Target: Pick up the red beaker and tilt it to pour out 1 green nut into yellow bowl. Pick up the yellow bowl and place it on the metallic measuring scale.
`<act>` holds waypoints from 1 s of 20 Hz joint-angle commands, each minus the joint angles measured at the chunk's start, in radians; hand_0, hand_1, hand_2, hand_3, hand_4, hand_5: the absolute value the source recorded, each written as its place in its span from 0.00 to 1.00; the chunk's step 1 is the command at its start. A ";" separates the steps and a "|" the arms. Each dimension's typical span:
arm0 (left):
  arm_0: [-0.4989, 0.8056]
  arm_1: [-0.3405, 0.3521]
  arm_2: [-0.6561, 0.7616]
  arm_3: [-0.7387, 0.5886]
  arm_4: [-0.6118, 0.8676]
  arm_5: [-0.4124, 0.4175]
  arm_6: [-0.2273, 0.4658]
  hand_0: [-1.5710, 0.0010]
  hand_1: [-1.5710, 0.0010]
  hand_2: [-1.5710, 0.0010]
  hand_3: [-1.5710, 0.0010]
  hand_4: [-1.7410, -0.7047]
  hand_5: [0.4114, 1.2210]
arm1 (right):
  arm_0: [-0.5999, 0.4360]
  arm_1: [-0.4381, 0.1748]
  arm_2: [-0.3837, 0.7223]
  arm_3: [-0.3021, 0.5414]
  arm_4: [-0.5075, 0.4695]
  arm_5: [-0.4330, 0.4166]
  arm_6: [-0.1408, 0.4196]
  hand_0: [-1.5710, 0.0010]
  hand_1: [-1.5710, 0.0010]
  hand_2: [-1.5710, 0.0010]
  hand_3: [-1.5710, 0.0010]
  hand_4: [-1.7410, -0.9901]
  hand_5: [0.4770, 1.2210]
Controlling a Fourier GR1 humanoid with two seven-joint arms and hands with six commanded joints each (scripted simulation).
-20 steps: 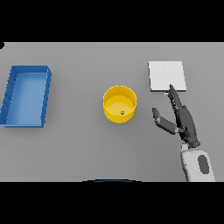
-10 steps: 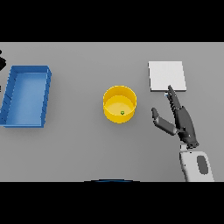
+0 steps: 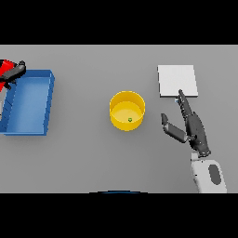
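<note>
The yellow bowl stands upright mid-table with one green nut lying in it. To its right my right hand hovers open, fingers straight and pointing toward the metallic scale, thumb spread toward the bowl; a clear gap separates hand and bowl. At the far left edge my left hand has its fingers curled round the red beaker, only partly in view above the blue bin's far left corner.
A blue bin sits at the left, open side up. The scale is a flat light square at the back right.
My left hand with the red beaker has come into view at the far left edge, above the blue bin. The right hand and the bowl have stayed put.
</note>
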 commanded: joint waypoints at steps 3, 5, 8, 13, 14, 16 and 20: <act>0.004 0.012 -0.010 -0.027 0.007 -0.060 0.002 0.68 0.73 0.76 0.85 0.88 0.33 | 0.003 0.000 0.007 -0.009 0.006 0.001 -0.001 1.00 1.00 1.00 1.00 0.56 0.33; 0.001 0.019 -0.016 -0.009 -0.013 -0.078 0.002 0.80 0.83 0.84 0.90 0.91 0.31 | 0.007 -0.002 0.005 -0.003 0.006 0.002 -0.012 1.00 1.00 1.00 1.00 0.57 0.33; -0.016 0.013 -0.018 0.027 -0.049 -0.104 0.002 0.90 0.91 0.92 0.95 0.93 0.30 | 0.009 -0.011 0.003 -0.001 0.018 -0.005 -0.016 1.00 1.00 1.00 1.00 0.58 0.32; 0.014 -0.011 -0.031 -0.023 -0.081 -0.057 -0.008 0.97 0.97 0.97 0.98 0.98 0.31 | -0.003 -0.008 0.014 -0.012 0.027 -0.005 0.026 1.00 1.00 1.00 1.00 0.62 0.31; 0.008 -0.008 -0.023 -0.023 -0.079 -0.051 -0.006 0.97 0.98 0.98 0.99 0.98 0.31 | -0.016 -0.011 0.028 -0.019 0.074 -0.031 0.057 1.00 1.00 1.00 1.00 0.61 0.28; 0.022 -0.010 -0.020 -0.059 -0.072 -0.046 -0.010 0.98 0.99 0.99 0.99 0.99 0.33 | -0.064 -0.044 0.047 -0.017 0.137 -0.039 0.108 1.00 1.00 1.00 1.00 0.69 0.25; 0.022 -0.022 -0.016 -0.052 -0.068 -0.029 -0.030 0.99 0.99 0.99 1.00 0.98 0.36 | -0.162 -0.122 0.099 0.012 0.133 0.102 0.016 0.99 1.00 1.00 1.00 0.72 0.28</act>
